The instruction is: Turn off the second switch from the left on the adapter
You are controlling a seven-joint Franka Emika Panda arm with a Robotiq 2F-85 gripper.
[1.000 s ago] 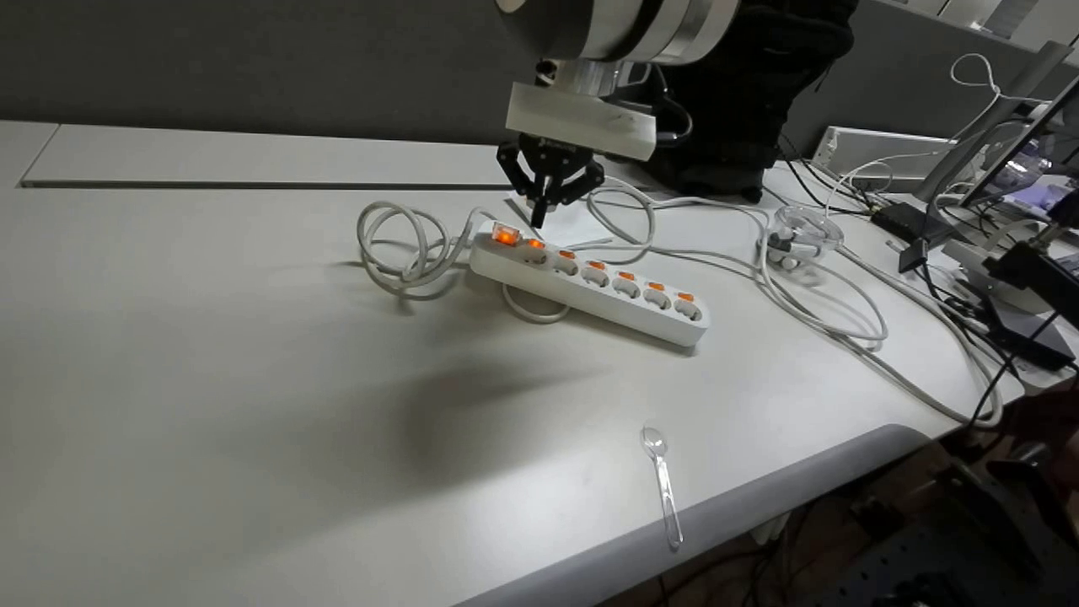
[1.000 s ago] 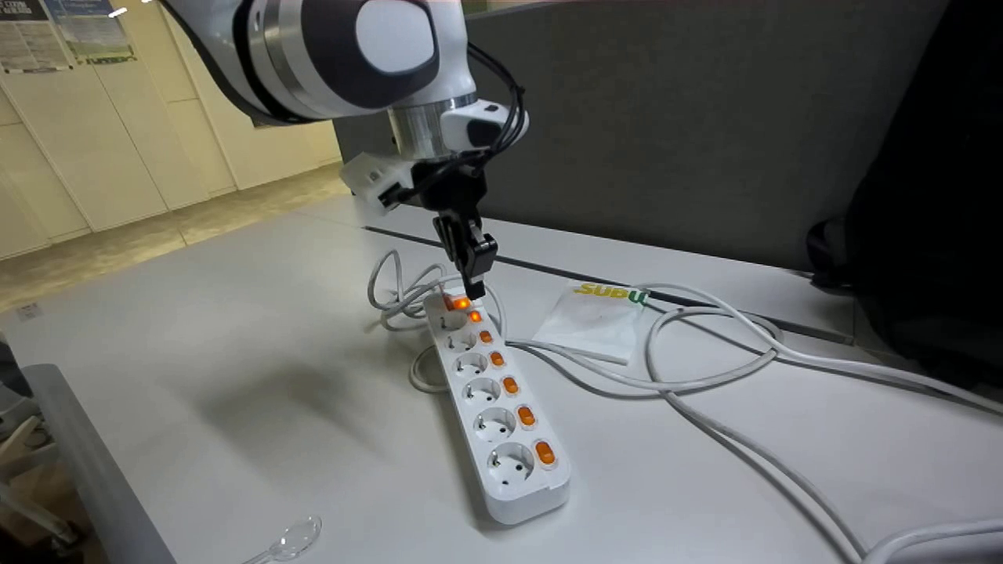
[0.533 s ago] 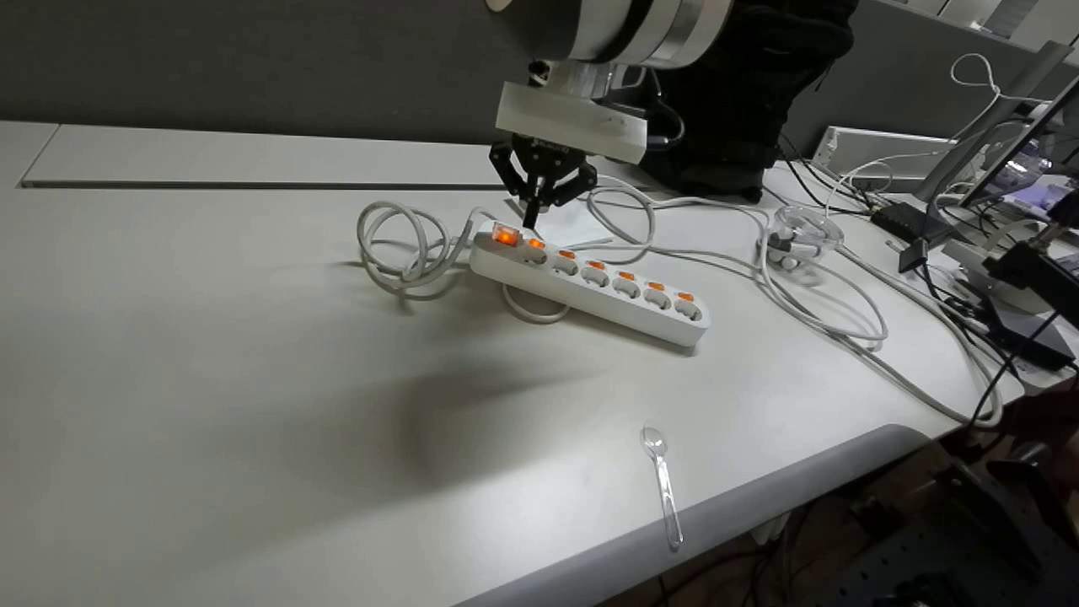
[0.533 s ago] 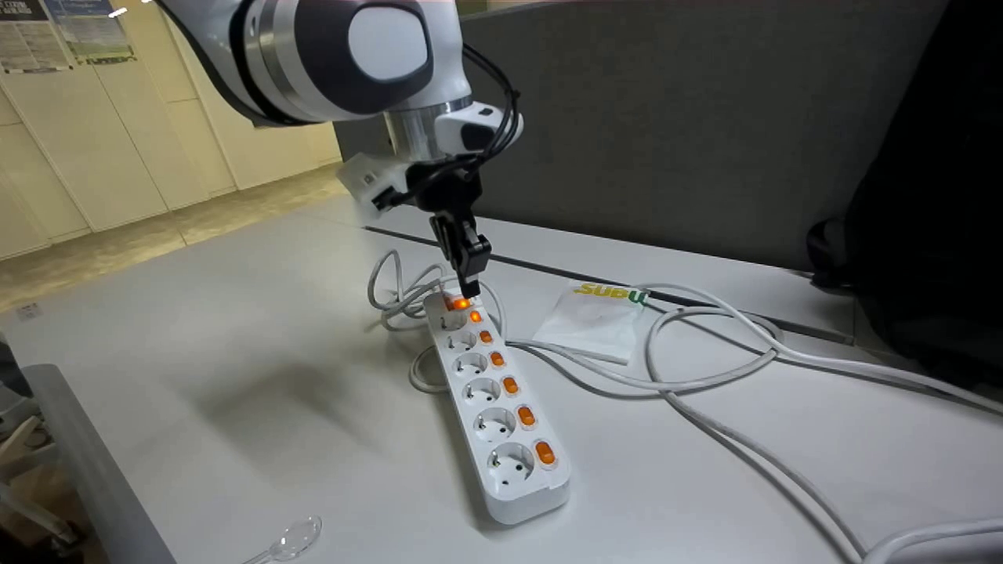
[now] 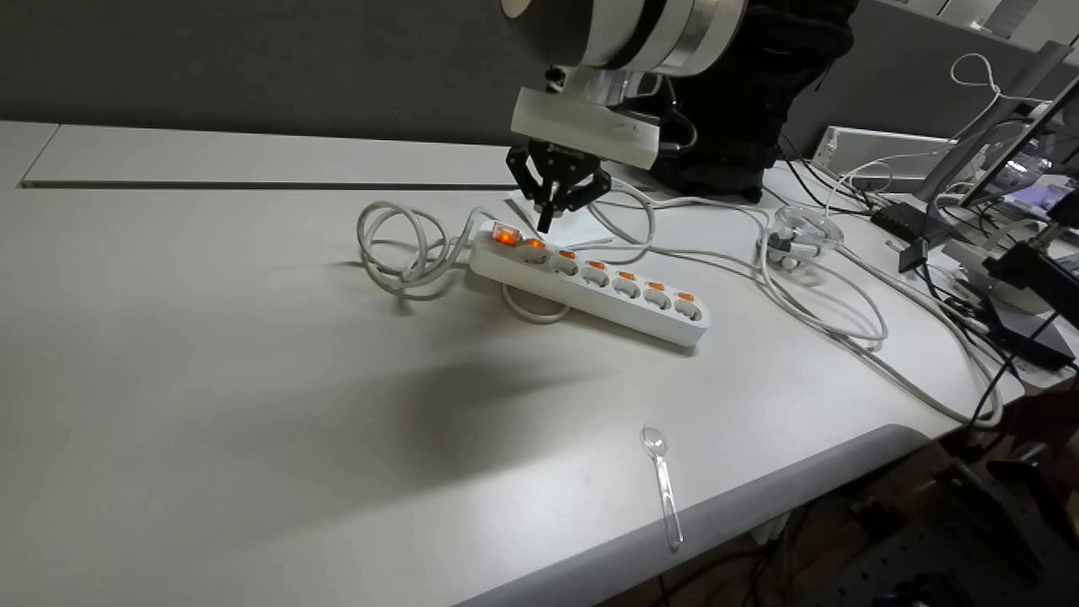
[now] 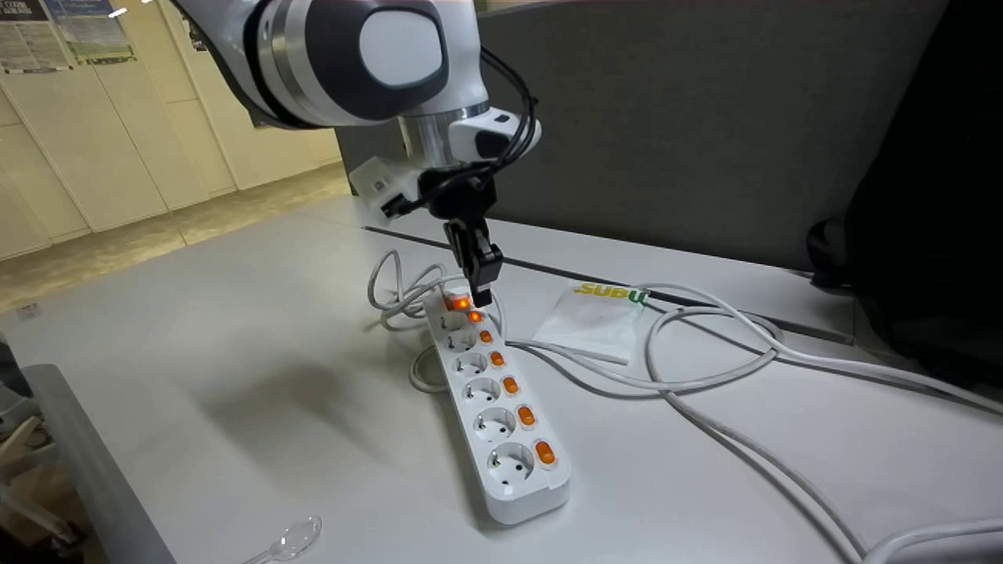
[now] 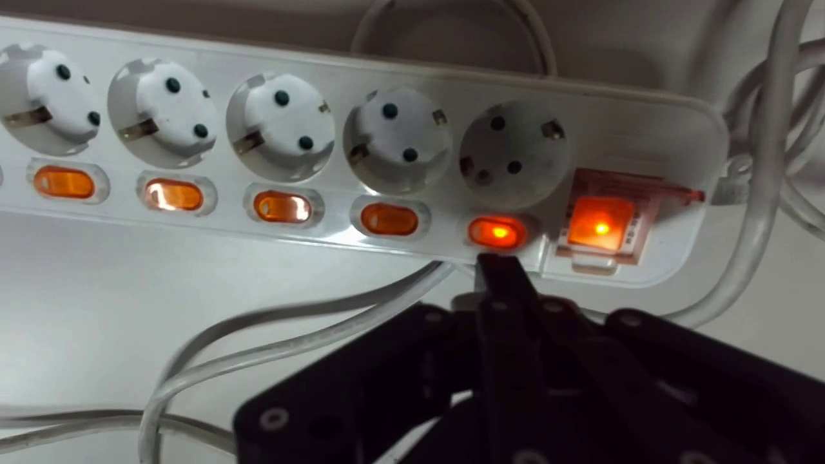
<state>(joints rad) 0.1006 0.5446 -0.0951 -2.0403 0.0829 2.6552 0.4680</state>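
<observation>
The adapter is a white power strip (image 5: 590,297), also in an exterior view (image 6: 526,505) and the wrist view (image 7: 677,129). Its large main switch (image 5: 506,236) at one end glows orange, also in the wrist view (image 7: 602,222). The small second switch (image 7: 497,232) beside it glows too, and shows in both exterior views (image 5: 535,244) (image 6: 475,317). The other small switches, such as the adjacent one (image 7: 388,219), are unlit. My gripper (image 7: 499,261) is shut and empty, pointing down. Its tip is just beside the second switch, apparently above the strip's edge (image 5: 544,223) (image 6: 481,298); contact cannot be told.
Coiled white cable (image 5: 413,244) lies at the main-switch end. More cable (image 6: 705,384) and a white paper bag (image 6: 599,317) lie behind the strip. A clear plastic spoon (image 5: 662,480) lies near the table's front edge. A black backpack (image 5: 733,101) stands at the back.
In both exterior views my gripper moved slightly left, then back right and a little lower, ending right of where it was. The strip stays put and both lit switches glow throughout.
</observation>
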